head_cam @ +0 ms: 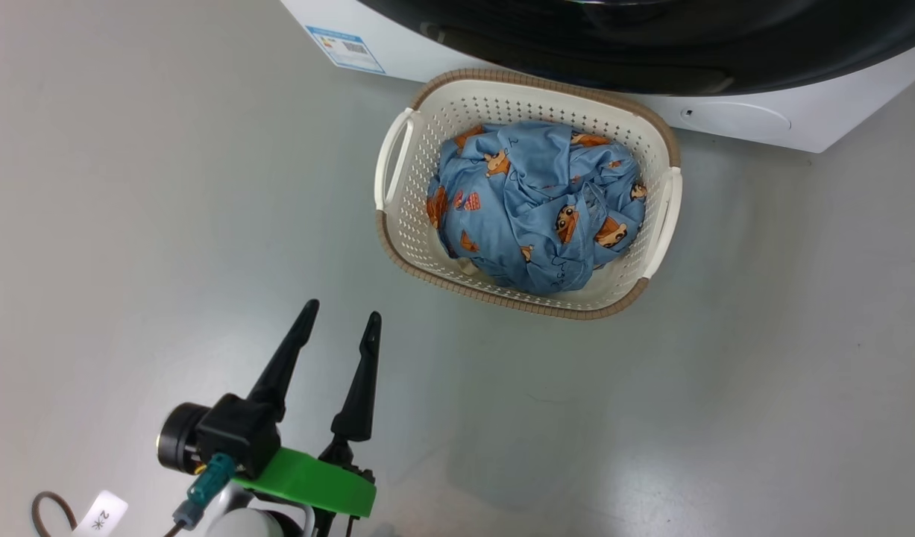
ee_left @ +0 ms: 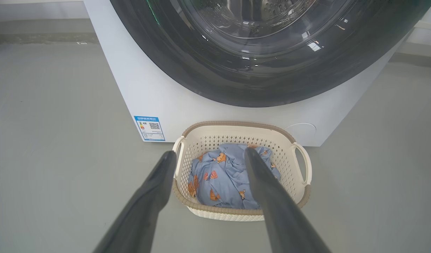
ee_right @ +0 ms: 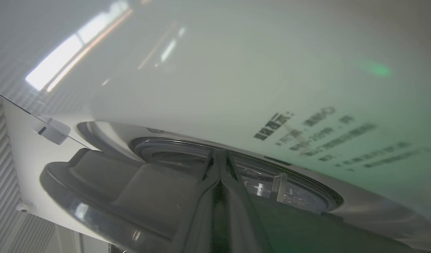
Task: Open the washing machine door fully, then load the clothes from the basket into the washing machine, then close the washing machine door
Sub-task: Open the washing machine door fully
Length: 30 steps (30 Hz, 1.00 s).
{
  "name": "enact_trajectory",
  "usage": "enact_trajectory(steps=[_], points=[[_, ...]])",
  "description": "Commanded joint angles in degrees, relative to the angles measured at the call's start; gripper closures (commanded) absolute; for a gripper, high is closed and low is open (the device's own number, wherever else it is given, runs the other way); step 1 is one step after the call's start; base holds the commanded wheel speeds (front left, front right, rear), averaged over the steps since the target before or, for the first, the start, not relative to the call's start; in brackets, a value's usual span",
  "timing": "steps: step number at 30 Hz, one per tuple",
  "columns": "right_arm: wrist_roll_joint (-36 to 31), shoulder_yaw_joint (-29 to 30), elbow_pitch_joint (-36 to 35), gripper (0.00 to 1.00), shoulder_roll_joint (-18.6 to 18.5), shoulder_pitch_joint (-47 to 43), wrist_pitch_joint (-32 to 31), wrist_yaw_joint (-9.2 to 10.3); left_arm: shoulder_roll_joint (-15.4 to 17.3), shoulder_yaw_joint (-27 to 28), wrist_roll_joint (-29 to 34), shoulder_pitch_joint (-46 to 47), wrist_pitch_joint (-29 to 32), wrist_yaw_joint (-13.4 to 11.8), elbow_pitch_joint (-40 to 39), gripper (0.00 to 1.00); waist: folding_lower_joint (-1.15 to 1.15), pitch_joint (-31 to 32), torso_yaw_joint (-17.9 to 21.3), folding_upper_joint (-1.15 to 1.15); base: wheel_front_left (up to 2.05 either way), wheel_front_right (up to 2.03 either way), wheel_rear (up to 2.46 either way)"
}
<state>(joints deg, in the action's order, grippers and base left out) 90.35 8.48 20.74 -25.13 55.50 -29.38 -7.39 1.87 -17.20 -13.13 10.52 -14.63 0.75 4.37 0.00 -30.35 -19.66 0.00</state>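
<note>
Blue bear-print clothes fill the basket on the floor, just below the washing machine door. Left gripper fingers spread, empty; right gripper fingers pressed together, close to the door.

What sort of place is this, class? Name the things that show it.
Probably a laundry area: a white front-loading washing machine stands on a grey floor, with a basket of clothes in front of it.

Two long, tapered black fingers on a blocky black housing; bright green bracket; teal connector; brown cable loop; white marked tag.
</note>
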Motion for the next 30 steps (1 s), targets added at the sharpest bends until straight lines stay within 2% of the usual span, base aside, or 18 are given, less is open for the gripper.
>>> enact_trajectory(steps=[1, 15, 30], points=[[0.60, -0.49, -1.43, 1.00, -0.13, 1.09, -0.82, -0.10, 1.00, 1.86, -0.66, -0.18, -0.37, -0.33, -1.00, 0.00, 0.00, 0.05, 0.16, 0.00, 0.00, 0.00, 0.00], [0.16, -0.47, -0.91, 1.00, 0.17, 0.27, -2.66, -0.10, 1.00, 2.12, -0.16, -0.07, -0.37, 0.41, -0.09, 0.00, 0.00, 1.13, 0.71, 0.00, 0.00, 0.00, 0.00], [-1.90, -1.13, -1.44, 1.00, -0.26, 0.73, 0.51, -0.10, 1.00, 1.68, -0.08, -0.38, -0.37, 0.32, -0.51, 0.00, 0.00, 0.31, 0.44, 0.00, 0.00, 0.00, 0.00]])
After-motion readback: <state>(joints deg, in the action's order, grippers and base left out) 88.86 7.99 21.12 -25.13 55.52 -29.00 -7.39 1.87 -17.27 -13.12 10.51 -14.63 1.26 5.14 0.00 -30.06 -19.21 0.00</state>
